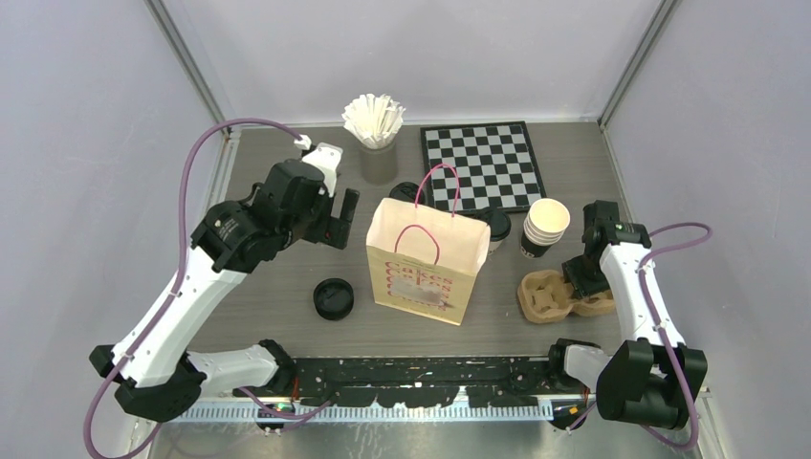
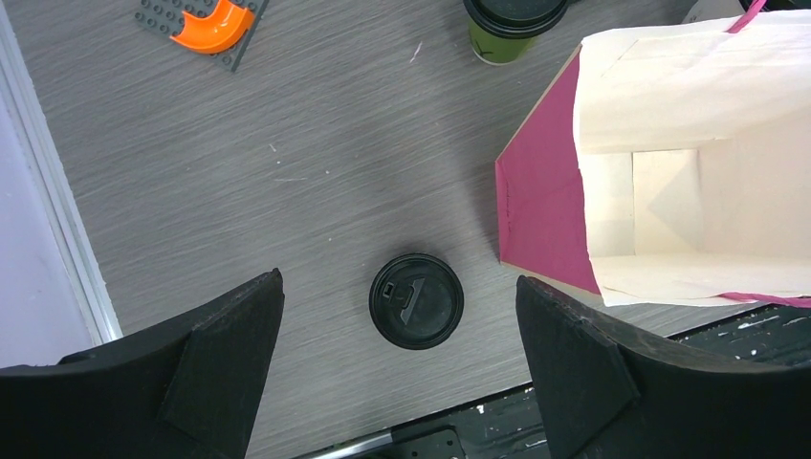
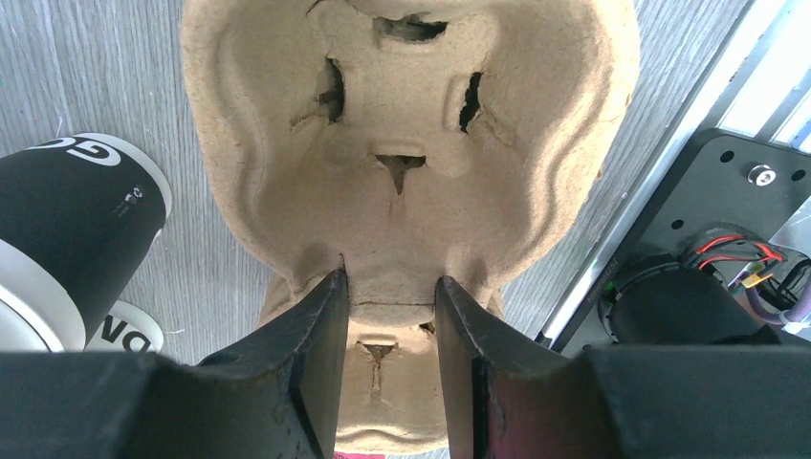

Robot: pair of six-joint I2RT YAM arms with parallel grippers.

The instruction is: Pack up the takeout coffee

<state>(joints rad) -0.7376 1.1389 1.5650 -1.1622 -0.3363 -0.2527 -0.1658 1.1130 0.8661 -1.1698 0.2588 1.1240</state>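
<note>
A loose black lid lies on the table left of the cream paper bag (image 1: pixel 426 263). In the left wrist view this lid (image 2: pixel 417 300) lies far below, between my wide-open fingers. My left gripper (image 1: pixel 337 222) (image 2: pixel 399 284) hovers high and empty. A lidded cup (image 1: pixel 406 191) (image 2: pixel 515 19) with an olive-green wall stands behind the bag, and a second (image 1: pixel 497 223) stands at the bag's right rear. My right gripper (image 1: pixel 580 277) (image 3: pixel 390 277) is shut on the middle ridge of the brown pulp carrier (image 1: pixel 555 295) (image 3: pixel 402 143).
The bag (image 2: pixel 669 172) stands open and looks empty inside. A stack of lidless paper cups (image 1: pixel 545 225) (image 3: pixel 76 229) stands beside the carrier. A chessboard (image 1: pixel 483 164) and a holder of white stirrers (image 1: pixel 376 124) stand at the back. An orange piece (image 2: pixel 210 19) lies far left.
</note>
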